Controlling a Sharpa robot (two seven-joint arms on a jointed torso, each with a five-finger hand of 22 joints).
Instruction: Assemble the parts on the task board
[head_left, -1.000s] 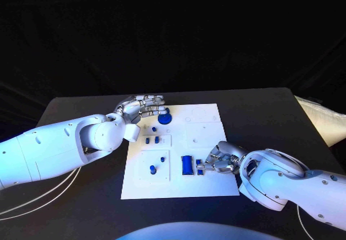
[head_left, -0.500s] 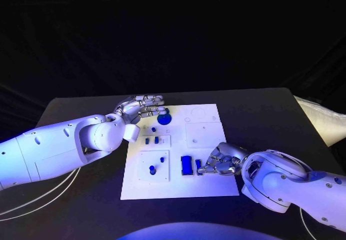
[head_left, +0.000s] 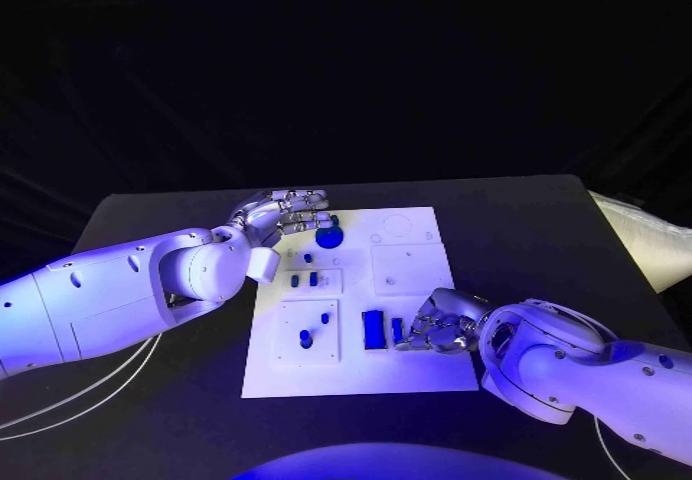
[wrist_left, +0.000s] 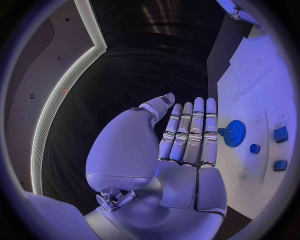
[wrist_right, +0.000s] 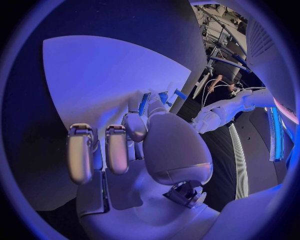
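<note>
Head view shows the right hand (head_left: 440, 325) has slid lower along the task board (head_left: 411, 270), fingers curled at the small blue bar (head_left: 397, 331) beside the long blue block (head_left: 374, 329), grasp uncertain, while the left hand (head_left: 284, 215) stays released near the blue gear (head_left: 330, 238).

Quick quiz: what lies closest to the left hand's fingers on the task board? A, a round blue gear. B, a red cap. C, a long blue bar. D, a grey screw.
A: in the left wrist view the round blue gear sits right beside the left hand's straight fingers on the task board.
</note>
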